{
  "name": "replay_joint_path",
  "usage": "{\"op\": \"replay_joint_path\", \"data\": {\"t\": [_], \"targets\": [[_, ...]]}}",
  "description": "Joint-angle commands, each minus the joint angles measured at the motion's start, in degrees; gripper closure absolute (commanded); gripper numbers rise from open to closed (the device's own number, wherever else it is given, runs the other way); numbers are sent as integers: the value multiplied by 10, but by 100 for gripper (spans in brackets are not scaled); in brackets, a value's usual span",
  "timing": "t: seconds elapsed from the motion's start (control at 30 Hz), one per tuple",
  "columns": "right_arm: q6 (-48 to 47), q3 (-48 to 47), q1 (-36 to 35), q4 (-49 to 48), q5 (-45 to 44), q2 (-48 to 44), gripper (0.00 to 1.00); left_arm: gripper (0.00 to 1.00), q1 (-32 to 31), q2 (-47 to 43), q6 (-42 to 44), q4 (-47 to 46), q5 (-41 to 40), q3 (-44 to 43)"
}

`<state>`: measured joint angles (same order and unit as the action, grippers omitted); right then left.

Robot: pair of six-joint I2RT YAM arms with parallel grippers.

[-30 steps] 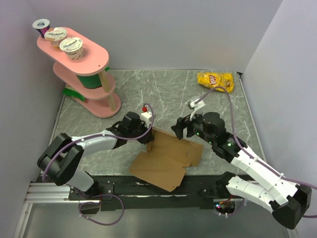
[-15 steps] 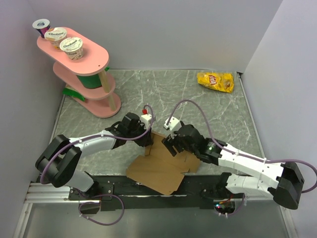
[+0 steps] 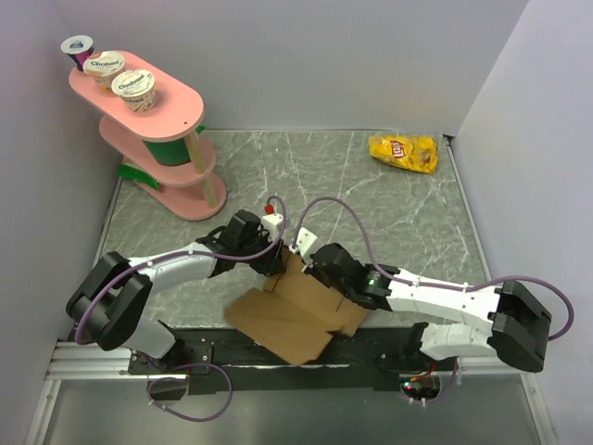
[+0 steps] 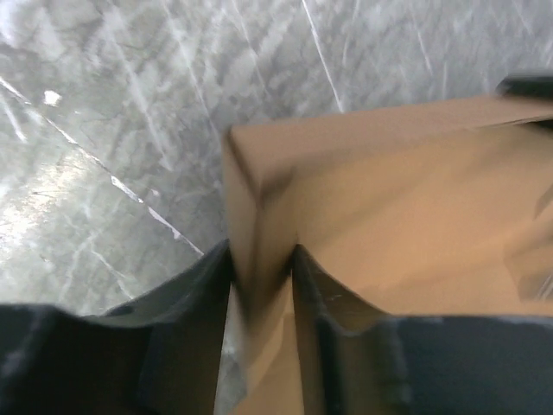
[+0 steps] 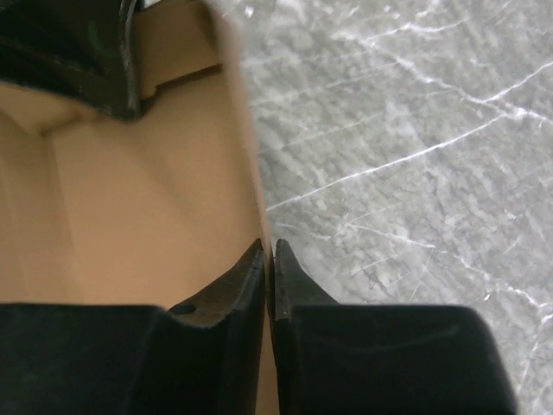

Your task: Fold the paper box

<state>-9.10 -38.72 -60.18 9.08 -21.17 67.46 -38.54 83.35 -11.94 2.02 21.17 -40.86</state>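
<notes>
The paper box (image 3: 287, 315) is a brown cardboard sheet, partly folded, lying at the table's near edge between both arms. My left gripper (image 3: 275, 265) is at its far left corner. In the left wrist view a folded-up flap of the paper box (image 4: 406, 216) stands between the jaws of the left gripper (image 4: 261, 251), and both fingertips touch it. My right gripper (image 3: 311, 271) is just right of the left one. In the right wrist view it (image 5: 269, 246) is shut on a thin upright edge of the paper box (image 5: 147, 190).
A pink tiered stand (image 3: 190, 111) with yogurt cups (image 3: 132, 85) fills the back left corner. A yellow chip bag (image 3: 404, 152) lies at the back right. White walls close in the grey marbled table (image 3: 371, 204). The box overhangs the front rail (image 3: 213, 357).
My right arm came down from above the box's far edge and shut its open jaws on the box's edge beside the left gripper. The cardboard slid left and nearer. The left arm barely moved.
</notes>
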Motion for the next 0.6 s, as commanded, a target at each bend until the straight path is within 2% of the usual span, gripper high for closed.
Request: {"op": "replay_joint_path", "data": {"t": [0.0,0.07,0.2,0.37,0.5,0.57], "targets": [[-9,19,-3,-49,-46,14,90,60,5,-31,-27,-14,-10,-2],[-11,20,-3,-52,-51,17,91,56,8,-42,-37,-37,-22,14],[-10,20,-3,-53,-55,21,92,55,24,-89,-63,-94,4,55],[-9,22,-4,-54,-55,17,92,62,37,-111,-82,-128,9,85],[-6,19,-4,-48,-59,20,93,60,56,-116,-92,-169,40,104],[-5,19,-5,-45,-60,18,95,86,62,-115,-97,-179,62,113]]}}
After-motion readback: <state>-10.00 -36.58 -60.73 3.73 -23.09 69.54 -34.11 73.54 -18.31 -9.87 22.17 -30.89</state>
